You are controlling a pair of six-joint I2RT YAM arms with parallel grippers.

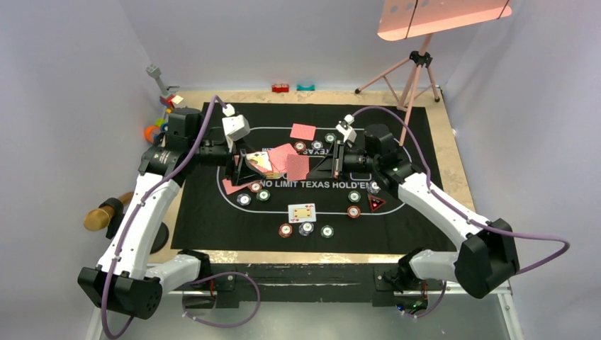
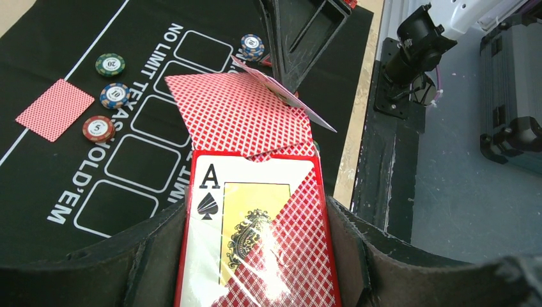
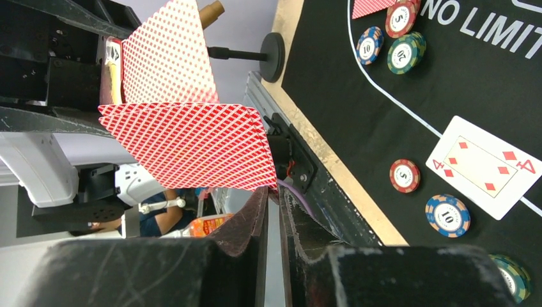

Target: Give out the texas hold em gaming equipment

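- The left jaws were clamped partway closed on the deck of cards [image 2: 255, 256], ace of spades up, held in the air over the black mat [image 2: 38, 211].
- A second card [image 2: 236, 112] poked out past the deck's front end, red back showing.
- The right jaws were all but closed, pinching a red-backed card [image 3: 192, 144] by its corner, just off the deck.
- Down on the mat lay a face-up four of diamonds [image 3: 486, 167], with a red chip [image 3: 404, 175] and a blue chip [image 3: 447, 215] just beside it.
- The triangle marker [image 1: 375, 204] sat near the right arm.
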